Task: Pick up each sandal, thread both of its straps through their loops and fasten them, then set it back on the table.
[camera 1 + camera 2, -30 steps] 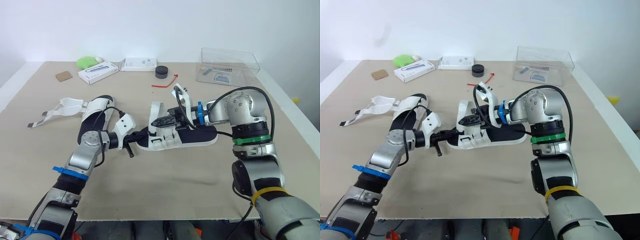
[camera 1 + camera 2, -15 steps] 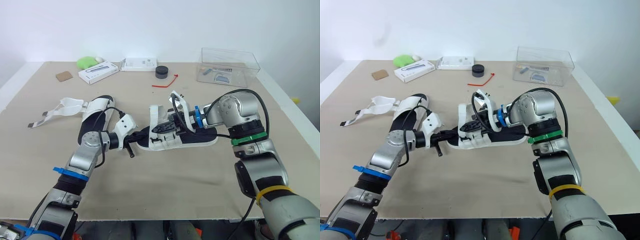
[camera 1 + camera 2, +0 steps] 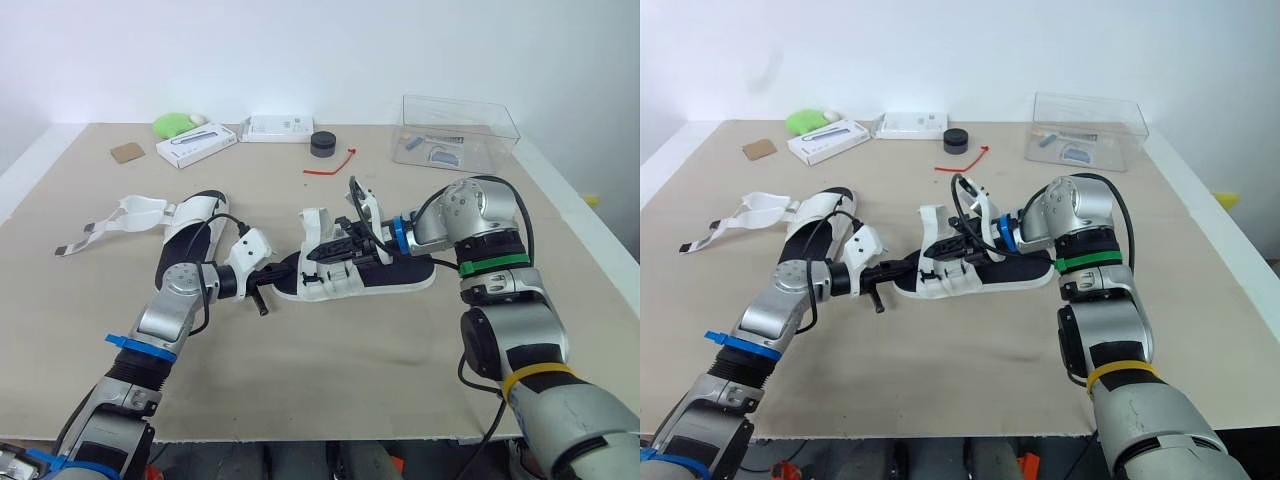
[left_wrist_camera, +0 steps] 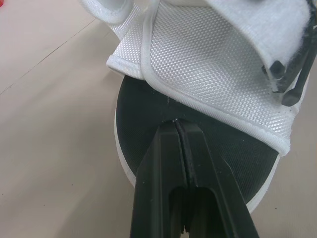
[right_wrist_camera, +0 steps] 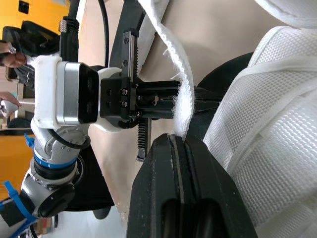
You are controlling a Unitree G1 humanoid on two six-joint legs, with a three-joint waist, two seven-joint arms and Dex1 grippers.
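**Right wrist shifts, strap stays pinched**

Since 0.5 seconds ago the right arm's wrist has lowered slightly, while the sandal (image 3: 400,272) has kept its place near the middle of the table (image 3: 350,360). The right gripper (image 5: 176,140) is clamped on a white strap (image 5: 174,89) above the sandal's forefoot. The left gripper (image 4: 179,124) has its 2 fingers closed together, tips against the black insole at the toe. The second sandal (image 3: 190,225) lies on the table to the robot's left, straps loose.

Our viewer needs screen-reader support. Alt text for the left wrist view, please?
The left gripper, fingers shut, has its tip on the black insole of a sandal, at the edge of its white mesh strap. A beige table lies underneath.
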